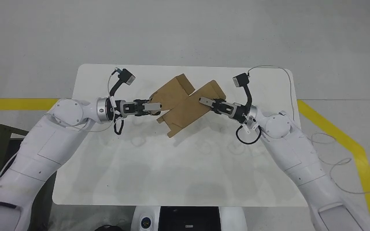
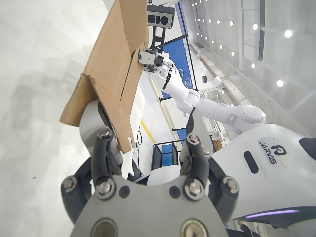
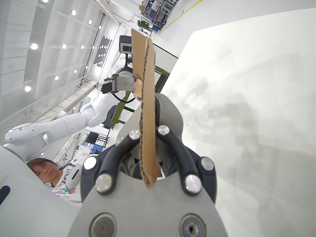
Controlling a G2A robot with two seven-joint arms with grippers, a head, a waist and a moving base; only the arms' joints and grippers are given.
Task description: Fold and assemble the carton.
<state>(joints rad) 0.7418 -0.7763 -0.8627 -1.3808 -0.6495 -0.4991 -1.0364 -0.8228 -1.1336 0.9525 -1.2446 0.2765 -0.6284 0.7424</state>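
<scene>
Top camera: above my arms, faces down at surface point(image 1: 115, 173), far. Wrist cameras: close behind my left claw point(image 2: 144, 124) and right claw point(image 3: 148, 119), facing outward past them. All views share carton point(image 1: 185, 110).

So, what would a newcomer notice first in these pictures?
The flat brown carton stands out, held up over the white table. The right gripper is shut on one edge of it, while the left gripper is open at the opposite edge.

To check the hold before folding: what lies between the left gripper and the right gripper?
The carton alone spans from the left gripper to the right gripper, as the top view shows.
</scene>
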